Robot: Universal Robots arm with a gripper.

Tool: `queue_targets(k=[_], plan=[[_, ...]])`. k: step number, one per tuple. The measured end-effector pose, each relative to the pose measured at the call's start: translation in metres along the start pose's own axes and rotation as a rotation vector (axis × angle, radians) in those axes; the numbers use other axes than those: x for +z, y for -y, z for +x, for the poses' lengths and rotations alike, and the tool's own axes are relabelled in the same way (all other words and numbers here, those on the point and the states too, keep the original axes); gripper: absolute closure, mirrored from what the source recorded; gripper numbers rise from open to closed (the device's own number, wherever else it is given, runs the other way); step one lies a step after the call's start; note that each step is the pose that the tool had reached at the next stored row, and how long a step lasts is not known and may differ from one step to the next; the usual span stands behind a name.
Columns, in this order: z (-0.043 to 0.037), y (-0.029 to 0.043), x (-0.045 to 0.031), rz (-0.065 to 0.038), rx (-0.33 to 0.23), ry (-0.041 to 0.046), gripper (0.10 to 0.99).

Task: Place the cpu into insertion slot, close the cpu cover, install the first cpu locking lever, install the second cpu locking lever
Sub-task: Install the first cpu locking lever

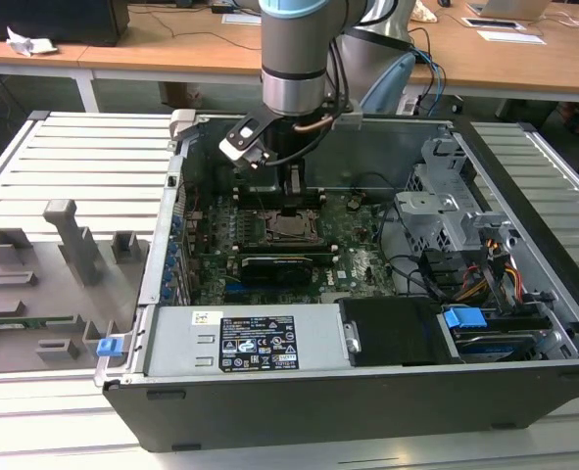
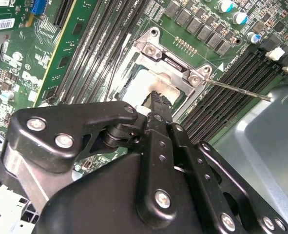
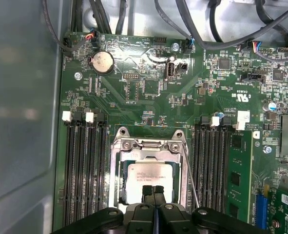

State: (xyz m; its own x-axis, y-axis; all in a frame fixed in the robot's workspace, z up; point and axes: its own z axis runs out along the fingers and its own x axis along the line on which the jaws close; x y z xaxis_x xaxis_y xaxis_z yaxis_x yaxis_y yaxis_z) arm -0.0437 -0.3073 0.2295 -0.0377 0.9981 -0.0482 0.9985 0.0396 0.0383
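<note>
The cpu [image 3: 148, 175] is in, cpu cover [image 3: 117, 170] down, both levers [image 3: 190, 175] loose; the tool [image 3: 153, 191] hangs above, tips together.

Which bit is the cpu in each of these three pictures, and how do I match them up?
Exterior view: the cpu sits directly under the arm.
Second wrist view: pale square just past the jaws' tip.
First wrist view: silver square at the jaws' tip.
Shared landmark: black memory slots flanking it.
</note>
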Motion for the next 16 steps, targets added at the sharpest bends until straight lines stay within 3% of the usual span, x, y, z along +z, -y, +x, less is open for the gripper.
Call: queue_targets(k=[12, 16], plan=[[-0.0002, -0.0002, -0.0045, 0.0, 0.0, 0.0001, 0.976], [-0.0005, -0.0004, -0.0098, 0.0, 0.0, 0.0007, 0.976]])
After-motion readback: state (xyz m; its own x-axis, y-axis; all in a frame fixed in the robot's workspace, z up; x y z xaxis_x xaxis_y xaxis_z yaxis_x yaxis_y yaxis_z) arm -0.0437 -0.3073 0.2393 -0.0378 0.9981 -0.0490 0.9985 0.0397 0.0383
